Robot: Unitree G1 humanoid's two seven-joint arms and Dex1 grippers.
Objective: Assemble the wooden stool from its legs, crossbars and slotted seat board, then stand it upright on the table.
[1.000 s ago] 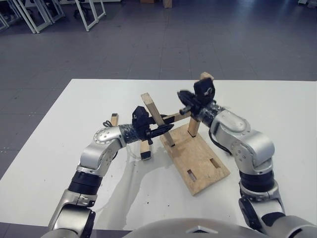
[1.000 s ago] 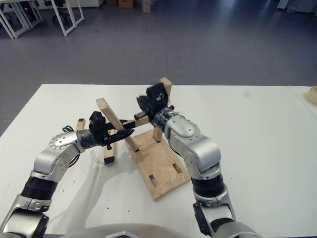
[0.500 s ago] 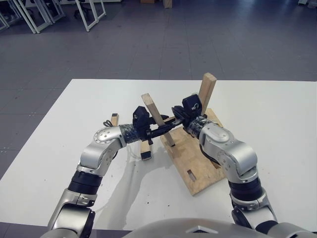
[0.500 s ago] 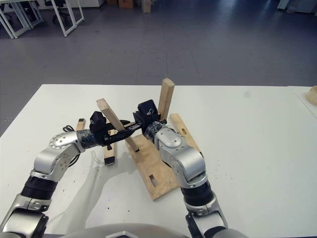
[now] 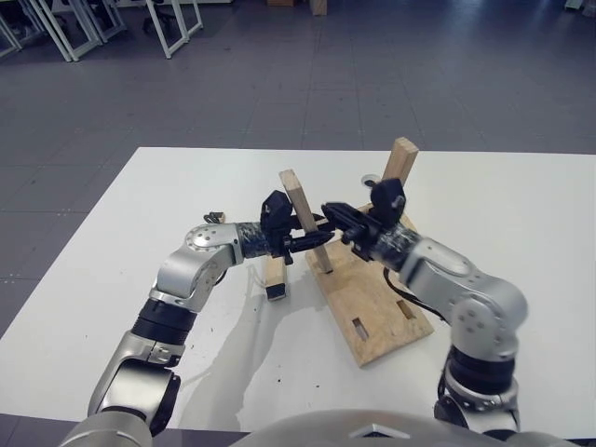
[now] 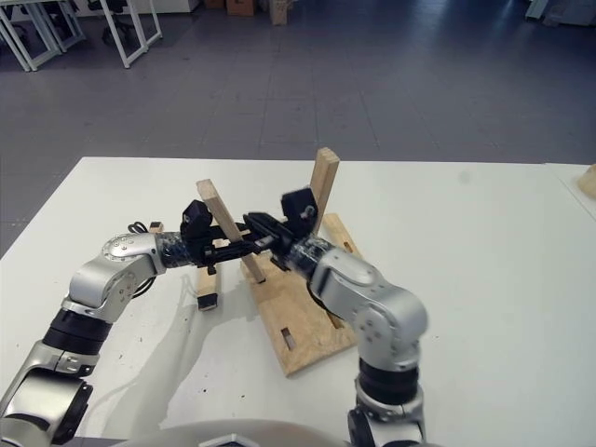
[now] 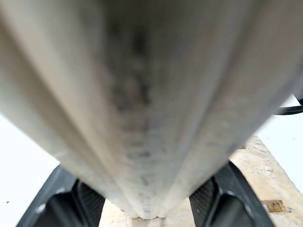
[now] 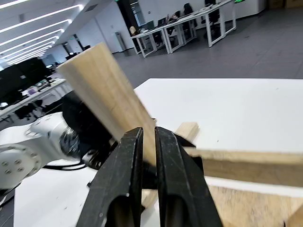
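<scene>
**Left pinches tilted leg, right pressed together beside it**

- Seat board (image 5: pixel 377 307) lies flat on the table (image 5: pixel 521 214), slots up.
- Two legs stand on its far end: tilted leg (image 5: pixel 300 200) leans toward the robot's left, the other leg (image 5: pixel 401 160) is nearly upright, well apart at the tops.
- Left gripper (image 5: pixel 312 238) is clamped on the tilted leg at about mid-height. In the left wrist view the wood runs between both pads (image 7: pixel 90 203).
- Right gripper (image 5: pixel 328 210) has its fingers pressed together with only a slit between them and nothing in it. Its tips are just beside the tilted leg, above the left gripper.
- Crossbar (image 8: pixel 246 165) runs roughly level behind the right fingers; can't tell if it's seated in either leg.
- Loose leg (image 5: pixel 273 277) lies flat on the table, just left of the board.
</scene>
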